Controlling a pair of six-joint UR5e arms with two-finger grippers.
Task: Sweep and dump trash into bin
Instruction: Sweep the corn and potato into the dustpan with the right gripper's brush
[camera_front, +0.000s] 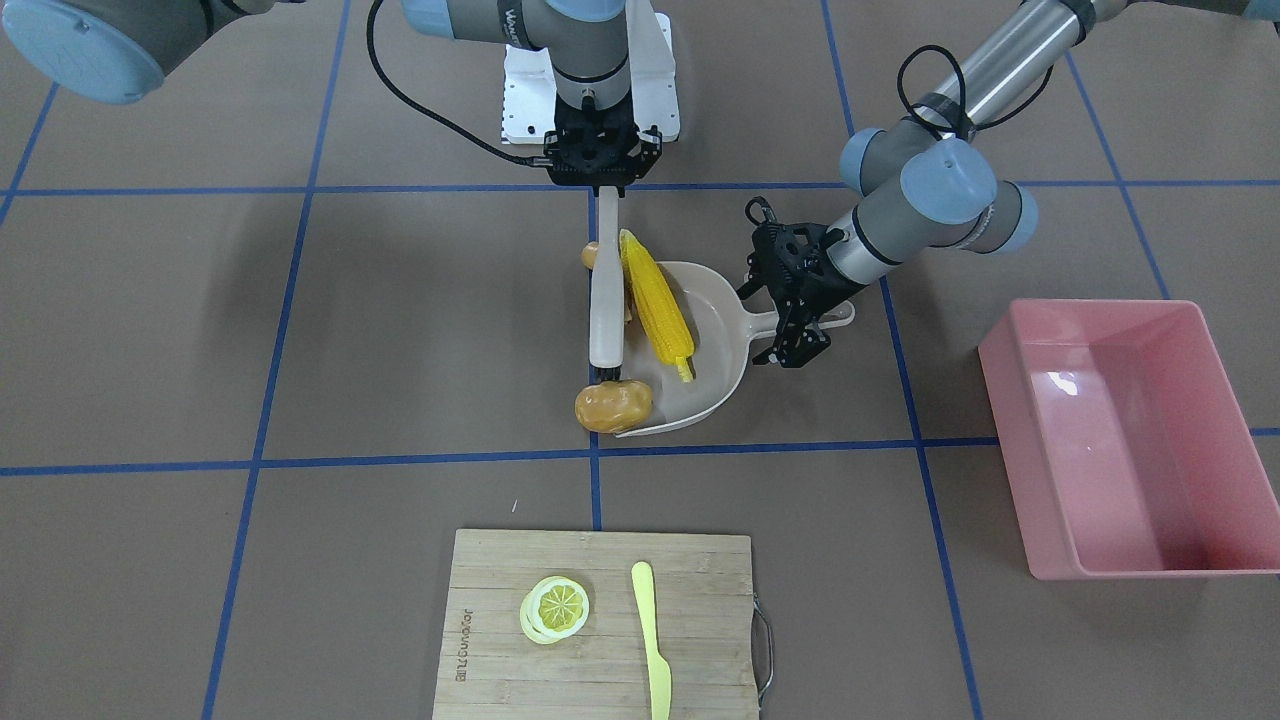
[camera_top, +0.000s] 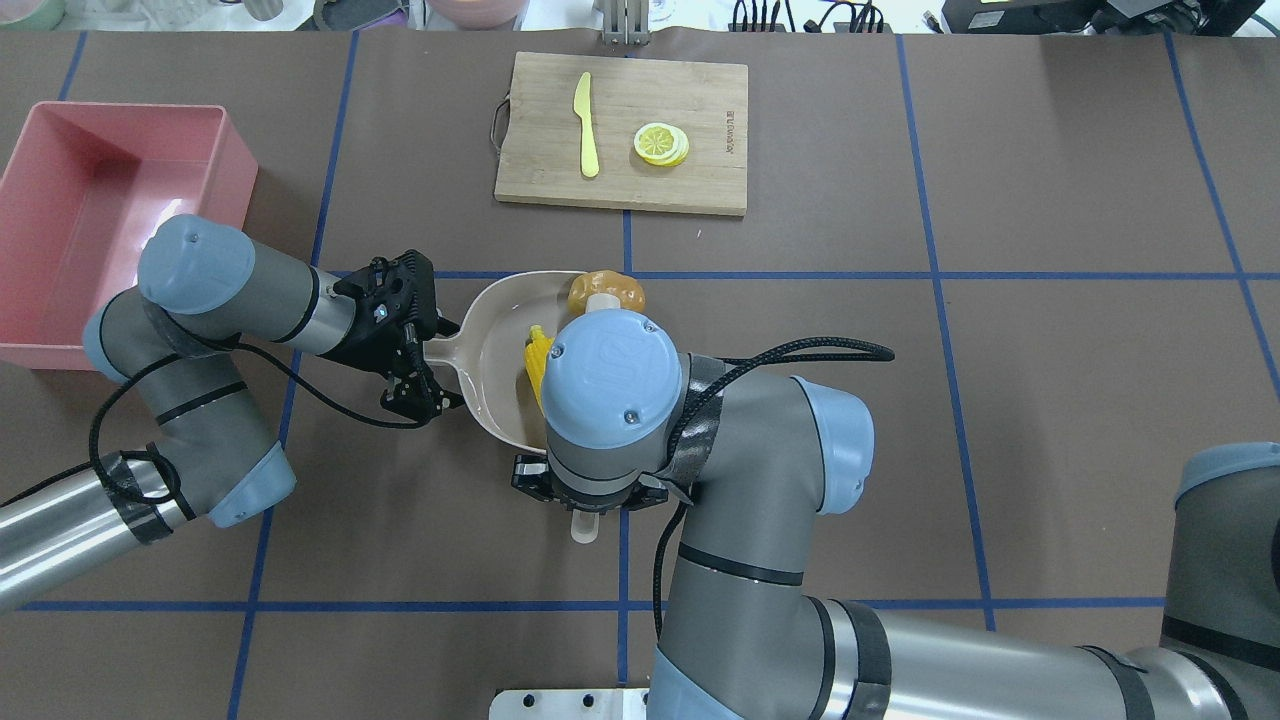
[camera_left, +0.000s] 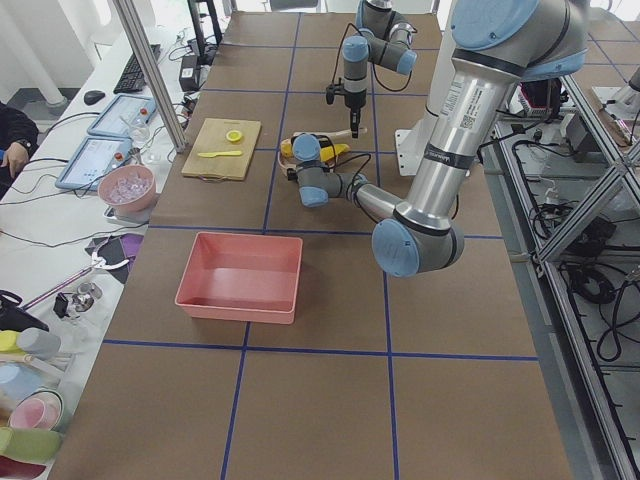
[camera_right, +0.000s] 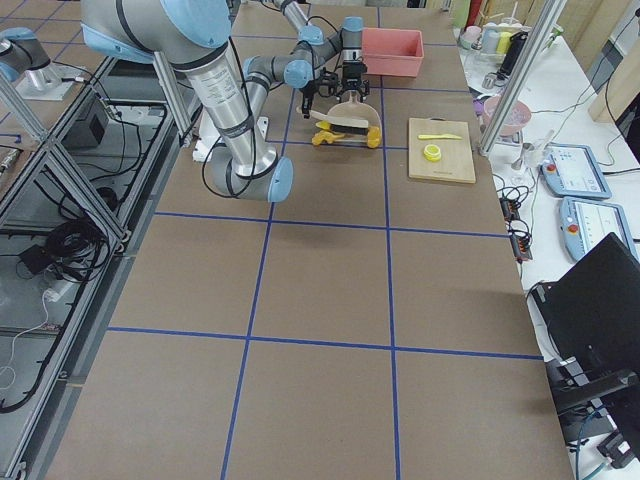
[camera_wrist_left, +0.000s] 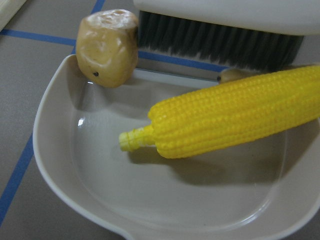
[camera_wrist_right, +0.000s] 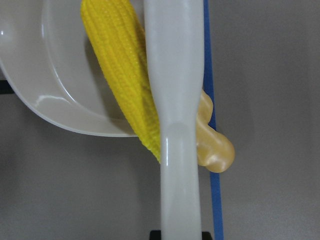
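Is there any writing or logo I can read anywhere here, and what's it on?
Burnt-in mark on the cutting board: too small to read.
Lettering on the right arm's grey tube: cut off, too small to read.

Ginger (camera_wrist_right: 214, 149) mostly hidden bhd brush (camera_wrist_right: 175, 75); bin (camera_front: 1060, 470) cut off @ edge.

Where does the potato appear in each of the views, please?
Front-facing: potato centre, at the dustpan's corner.
Overhead: potato upper centre.
Exterior left: potato tiny, upper middle.
Exterior right: potato tiny, upper middle.
Left wrist: potato top left.
Right wrist: not in it.
Landmark: the dustpan.
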